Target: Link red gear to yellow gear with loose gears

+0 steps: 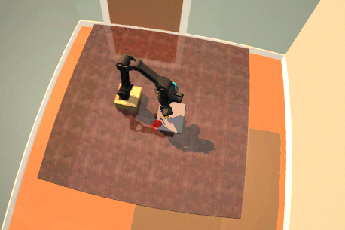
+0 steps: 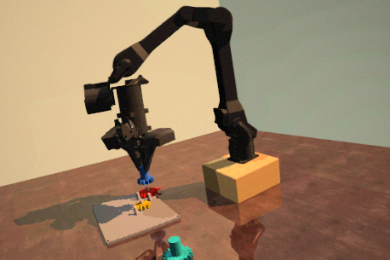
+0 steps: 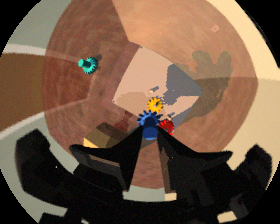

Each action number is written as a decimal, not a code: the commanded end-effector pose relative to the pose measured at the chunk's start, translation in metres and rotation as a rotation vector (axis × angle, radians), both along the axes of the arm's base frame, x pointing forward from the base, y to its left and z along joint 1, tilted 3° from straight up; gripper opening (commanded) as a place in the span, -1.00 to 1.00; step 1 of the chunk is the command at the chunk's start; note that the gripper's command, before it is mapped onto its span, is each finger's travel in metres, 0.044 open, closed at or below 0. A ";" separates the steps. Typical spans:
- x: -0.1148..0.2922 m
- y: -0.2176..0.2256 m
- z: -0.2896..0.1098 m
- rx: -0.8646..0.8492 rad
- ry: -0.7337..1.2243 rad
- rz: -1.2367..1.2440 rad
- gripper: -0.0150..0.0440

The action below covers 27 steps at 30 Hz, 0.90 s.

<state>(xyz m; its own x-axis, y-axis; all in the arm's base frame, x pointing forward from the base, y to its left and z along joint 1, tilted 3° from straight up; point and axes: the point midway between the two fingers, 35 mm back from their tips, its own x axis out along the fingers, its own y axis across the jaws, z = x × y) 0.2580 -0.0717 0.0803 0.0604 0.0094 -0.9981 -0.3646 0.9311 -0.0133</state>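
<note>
My gripper (image 2: 145, 170) (image 3: 149, 128) is shut on the handle of a blue gear (image 2: 146, 180) (image 3: 148, 119). It holds the gear in the air above the grey board (image 2: 128, 227) (image 3: 140, 67) (image 1: 178, 109), near the side with the red gear (image 1: 157, 124) (image 2: 150, 193) (image 3: 167, 126). The yellow gear (image 2: 143, 205) (image 3: 155, 102) sits on the board and is mostly hidden by the gripper in the top view. Short pale pegs (image 2: 135, 211) (image 2: 149, 197) stand near these gears. A loose teal gear (image 2: 178, 252) (image 3: 90, 65) with a handle stands on the table away from the board.
The arm's base stands on a wooden block (image 1: 129, 102) (image 2: 243, 180) on the table (image 1: 113, 159). The arm reaches from it over the board. Shadows of the arm lie across part of the board and the table beyond it.
</note>
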 end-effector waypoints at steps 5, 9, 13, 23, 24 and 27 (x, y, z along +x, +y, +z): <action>-0.005 -0.012 -0.008 0.006 0.003 0.004 -0.49; -0.007 -0.020 -0.011 0.006 0.003 0.004 -0.49; -0.009 -0.027 -0.015 0.005 0.002 0.004 -0.49; -0.011 -0.033 -0.015 0.005 0.002 0.004 -0.49; -0.011 -0.033 -0.015 0.005 0.002 0.004 -0.49; -0.011 -0.033 -0.015 0.005 0.002 0.004 -0.49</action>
<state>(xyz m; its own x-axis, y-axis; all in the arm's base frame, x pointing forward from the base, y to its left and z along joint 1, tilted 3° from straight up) 0.2467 -0.1057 0.0649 0.0569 0.0102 -0.9983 -0.3635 0.9315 -0.0112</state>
